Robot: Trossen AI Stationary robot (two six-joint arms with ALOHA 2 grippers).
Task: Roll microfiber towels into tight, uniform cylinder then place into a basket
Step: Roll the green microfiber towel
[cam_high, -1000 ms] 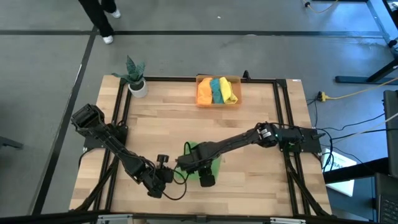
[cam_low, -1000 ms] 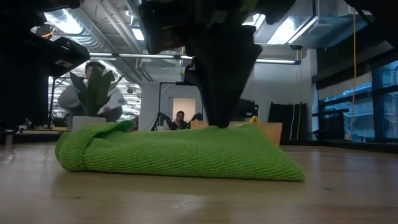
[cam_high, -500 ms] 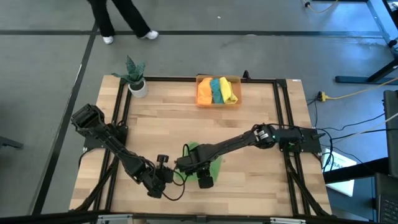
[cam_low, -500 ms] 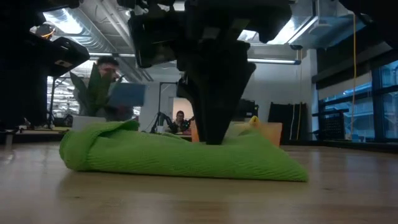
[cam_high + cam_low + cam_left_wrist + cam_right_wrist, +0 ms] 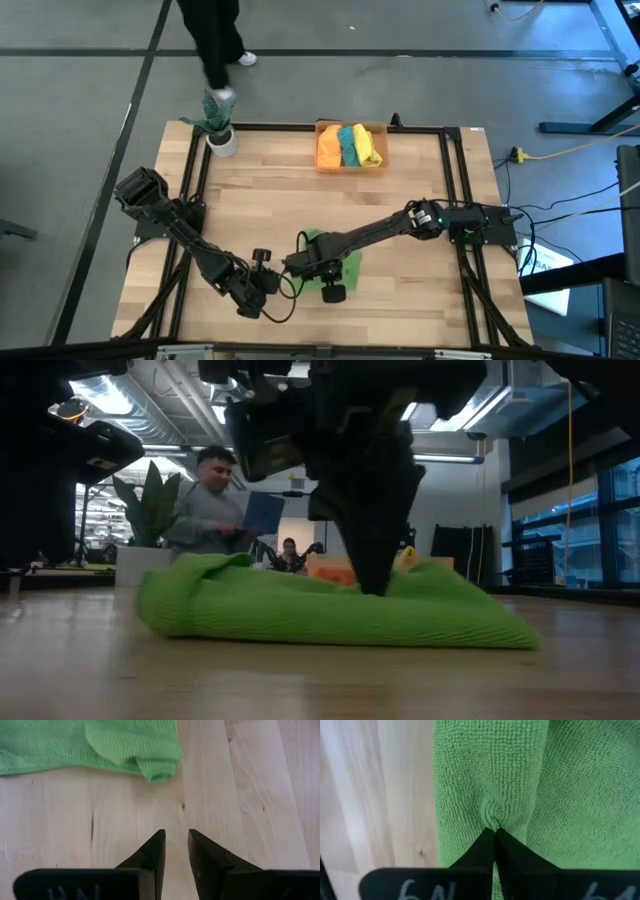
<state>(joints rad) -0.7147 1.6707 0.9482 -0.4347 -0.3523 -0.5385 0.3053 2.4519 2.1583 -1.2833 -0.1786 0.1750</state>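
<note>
The right hand (image 5: pixel 494 832) had just closed, pinching a fold of the green towel (image 5: pixel 340 268) lying on the surface (image 5: pixel 420 290) near the narrowly open left hand (image 5: pixel 176 845), so rolling could begin.

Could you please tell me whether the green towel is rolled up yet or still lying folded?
Still folded: the green towel lies as a low, flat wad on the table, pinched by the right gripper.

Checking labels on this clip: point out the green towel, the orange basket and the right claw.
green towel (image 5: pixel 300 615), low view, on its front fold.
basket (image 5: pixel 381 166), high view, on its near right rim.
right claw (image 5: pixel 494 831), right wrist view, at its tips, pinched on the green towel.
</note>
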